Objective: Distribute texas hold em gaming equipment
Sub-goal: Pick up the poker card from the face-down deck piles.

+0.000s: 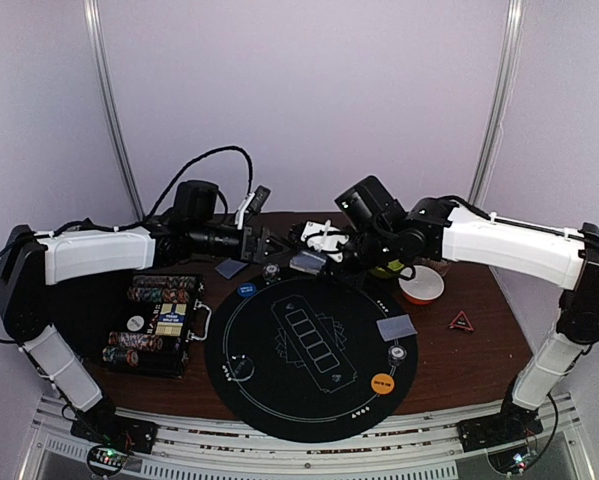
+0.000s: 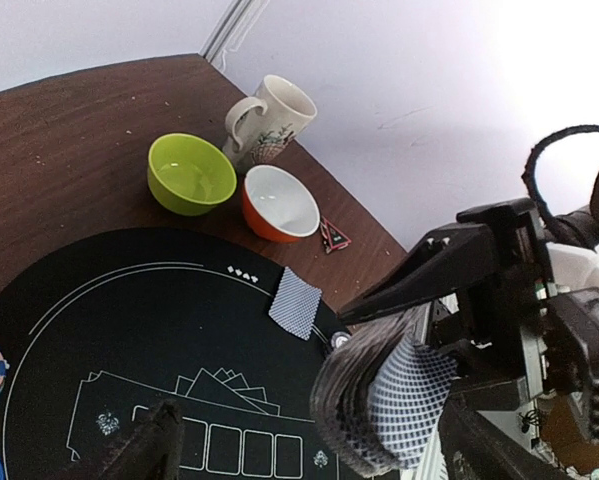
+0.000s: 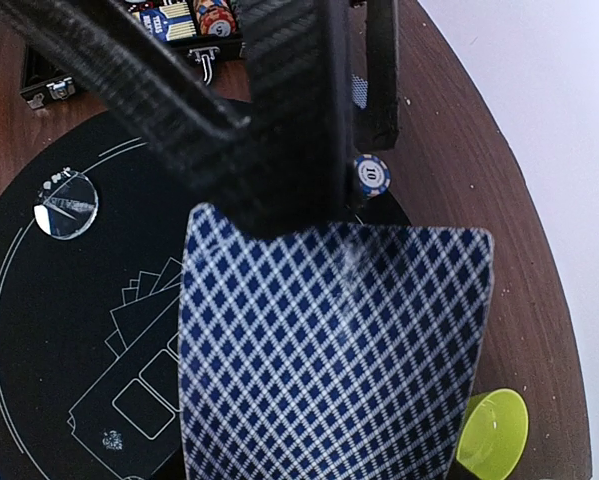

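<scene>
My right gripper (image 1: 322,257) is shut on a bent deck of blue-backed playing cards (image 3: 334,350) above the far edge of the black mat (image 1: 279,400). My left gripper (image 2: 309,432) is open just left of it, its fingers (image 2: 149,450) wide apart, with the deck (image 2: 389,400) near its right finger. One card (image 1: 396,327) lies face down on the mat's right side, another (image 1: 229,268) off the mat at the far left. On the mat lie a blue disc (image 1: 247,290), an orange disc (image 1: 381,381) and a clear disc (image 1: 397,353). A red triangle (image 1: 462,321) sits to the right.
An open chip case (image 1: 159,320) stands left of the mat. A green bowl (image 2: 191,172), a white-orange bowl (image 2: 279,203) and a patterned mug (image 2: 269,120) stand at the far right. The table's edge (image 1: 499,290) runs close behind them.
</scene>
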Motion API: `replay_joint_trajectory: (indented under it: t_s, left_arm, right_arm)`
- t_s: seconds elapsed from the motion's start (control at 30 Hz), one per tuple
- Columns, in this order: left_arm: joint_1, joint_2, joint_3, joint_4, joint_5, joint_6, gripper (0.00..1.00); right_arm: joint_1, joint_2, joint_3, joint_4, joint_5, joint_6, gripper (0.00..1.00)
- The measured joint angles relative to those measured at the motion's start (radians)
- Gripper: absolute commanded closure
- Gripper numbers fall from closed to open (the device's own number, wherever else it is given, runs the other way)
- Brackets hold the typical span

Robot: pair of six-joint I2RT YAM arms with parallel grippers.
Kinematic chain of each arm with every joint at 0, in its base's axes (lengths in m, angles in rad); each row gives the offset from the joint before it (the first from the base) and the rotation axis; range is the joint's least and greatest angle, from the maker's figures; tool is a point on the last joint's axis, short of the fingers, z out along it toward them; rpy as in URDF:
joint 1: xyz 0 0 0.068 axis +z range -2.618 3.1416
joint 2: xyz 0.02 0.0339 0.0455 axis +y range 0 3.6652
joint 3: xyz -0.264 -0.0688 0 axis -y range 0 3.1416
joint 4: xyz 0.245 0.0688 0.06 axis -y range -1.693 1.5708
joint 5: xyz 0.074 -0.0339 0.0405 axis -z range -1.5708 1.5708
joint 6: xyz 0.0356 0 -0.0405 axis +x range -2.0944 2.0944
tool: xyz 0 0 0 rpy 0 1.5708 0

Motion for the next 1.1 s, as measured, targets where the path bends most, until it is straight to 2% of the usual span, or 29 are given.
replay_joint_trajectory:
  t_s: [0.2, 0.47, 0.67, 0.87, 1.1]
  left_arm:
    - [-0.002, 0.000, -0.006, 0.003, 0.034, 0.015, 0.11]
    - [-0.002, 0.000, -0.006, -0.045, -0.013, 0.064, 0.24]
    - [-0.002, 0.000, -0.006, -0.053, -0.027, 0.088, 0.27]
    - [-0.002, 0.000, -0.006, -0.067, -0.038, 0.097, 0.44]
    - [-0.005, -0.017, -0.006, -0.096, -0.070, 0.112, 0.46]
  right_arm:
    - [0.018, 0.037, 0.027, -0.003, -0.014, -0.003, 0.51]
    - [0.039, 0.055, 0.056, -0.006, -0.016, -0.007, 0.51]
    - [0.050, 0.064, 0.071, -0.007, -0.017, -0.011, 0.51]
    - [0.052, 0.085, 0.084, -0.007, -0.016, -0.011, 0.51]
    - [0.052, 0.087, 0.083, -0.010, 0.002, -0.028, 0.51]
